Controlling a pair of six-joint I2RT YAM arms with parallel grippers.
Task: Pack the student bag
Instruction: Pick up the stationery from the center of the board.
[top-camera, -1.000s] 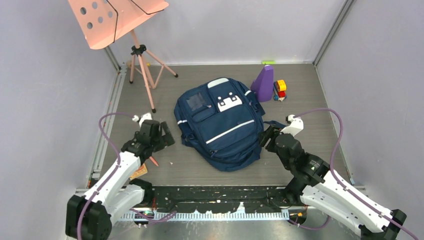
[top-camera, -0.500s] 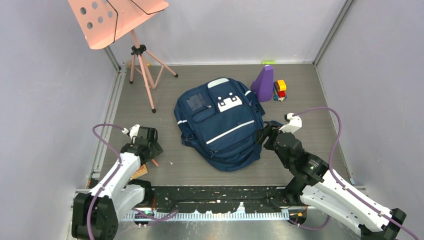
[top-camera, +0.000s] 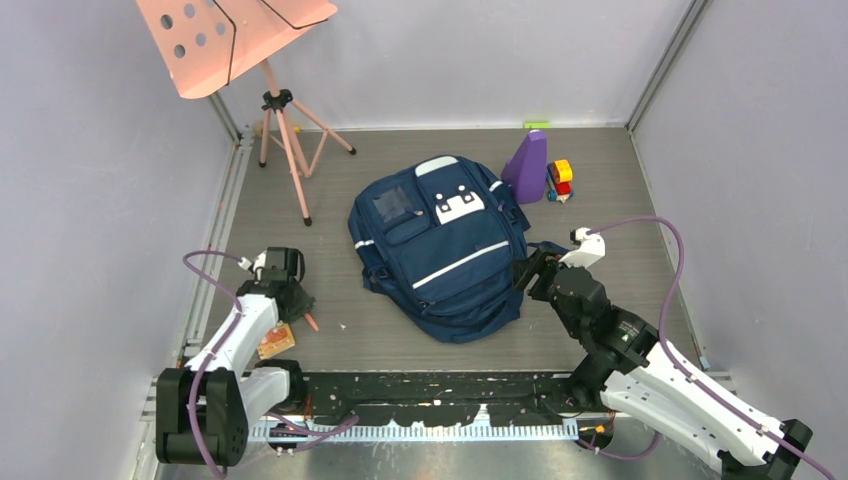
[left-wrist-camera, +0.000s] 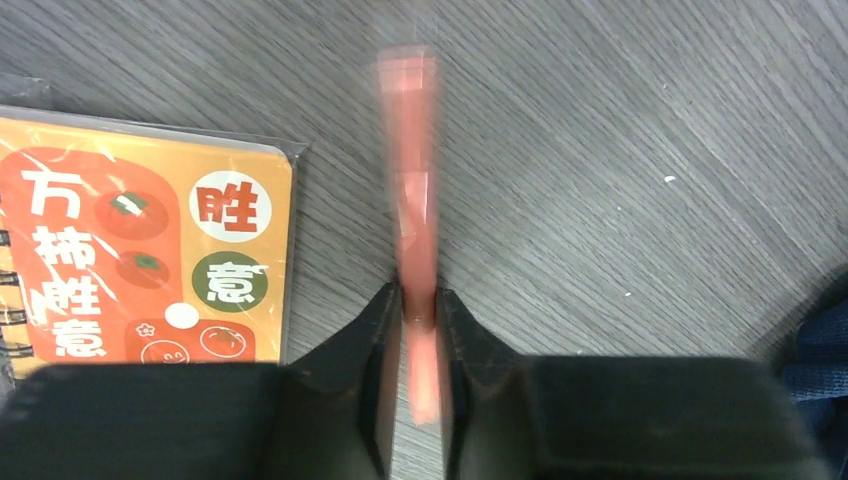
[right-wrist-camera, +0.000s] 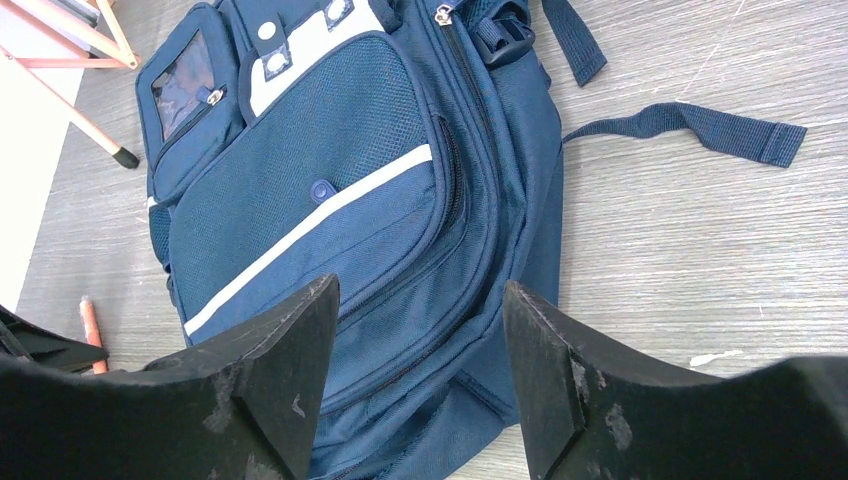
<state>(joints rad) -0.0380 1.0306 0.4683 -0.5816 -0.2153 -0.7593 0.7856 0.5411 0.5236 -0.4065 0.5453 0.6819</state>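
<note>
The student bag (top-camera: 440, 250), navy with white stripes, lies flat and zipped on the grey floor in the top view. It also fills the right wrist view, where the student bag (right-wrist-camera: 340, 180) shows its front pockets. My right gripper (top-camera: 528, 272) hovers at its right lower edge, and the right gripper (right-wrist-camera: 420, 330) stands open above the bag's side seam. My left gripper (top-camera: 298, 305) is down at the left, and the left gripper (left-wrist-camera: 418, 305) is shut on a red pencil (left-wrist-camera: 412, 180) lying on the floor. An orange notebook (left-wrist-camera: 140, 260) lies just left of the pencil.
A pink music stand (top-camera: 230, 35) on a tripod (top-camera: 290, 140) stands at the back left. A purple wedge (top-camera: 527, 165) and a red and yellow toy (top-camera: 560, 178) sit behind the bag. A loose blue strap (right-wrist-camera: 700, 125) trails right of the bag.
My left arm has swung left and down towards the pencil by the notebook, and its jaws have closed from wide open onto the pencil. The right arm has barely moved.
</note>
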